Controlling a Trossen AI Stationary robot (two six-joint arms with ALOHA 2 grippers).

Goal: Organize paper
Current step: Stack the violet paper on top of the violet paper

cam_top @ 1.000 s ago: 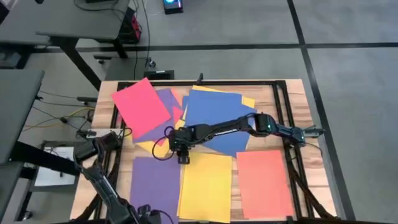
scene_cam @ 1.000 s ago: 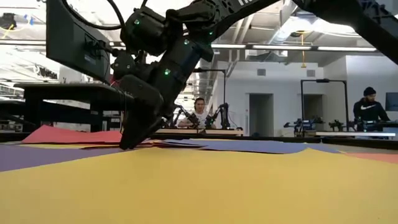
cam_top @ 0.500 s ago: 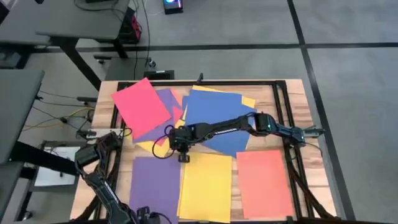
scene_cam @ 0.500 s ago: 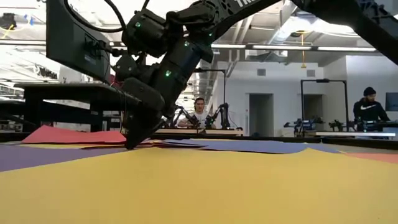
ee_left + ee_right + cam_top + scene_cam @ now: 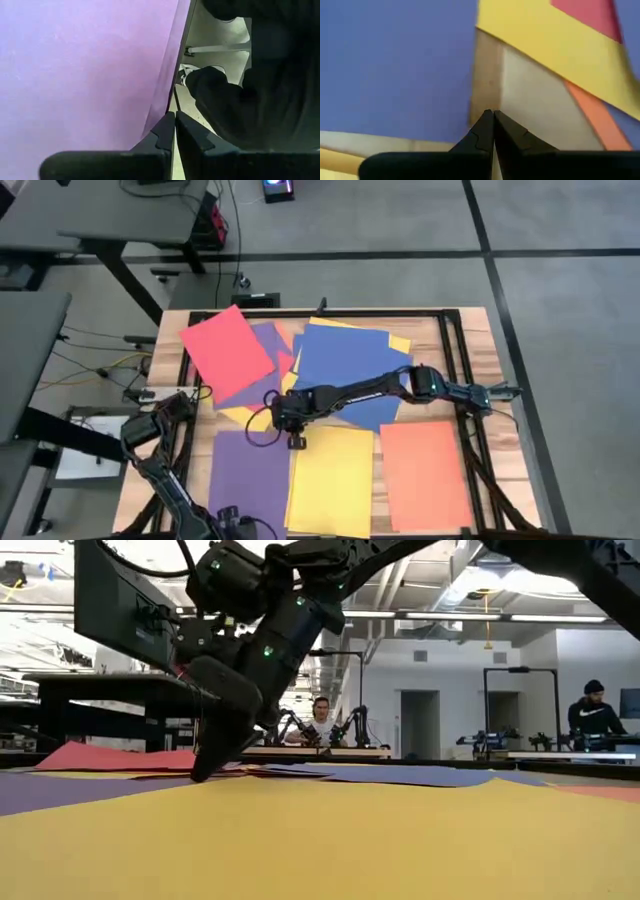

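Wooden table (image 5: 470, 340) with a black frame stands on a grey tiled floor, and coloured paper covers most of it. At the far side lies a loose overlapping pile: a red sheet (image 5: 226, 352) tilted on top at the left, purple and yellow sheets under it, and a large blue sheet (image 5: 345, 365) to the right. Along the near edge three flat sheets lie side by side: purple (image 5: 250, 478), yellow (image 5: 332, 480) and orange (image 5: 424, 475). The right gripper (image 5: 295, 441) reaches in from the right and hovers low at the pile's near edge, just above the gap between the near purple and yellow sheets; its fingers are pressed together on nothing. The left gripper (image 5: 174, 131) sits at the table's near left corner beside the purple sheet, fingers closed and empty. A Nike logo shows on a person's black top in the background.
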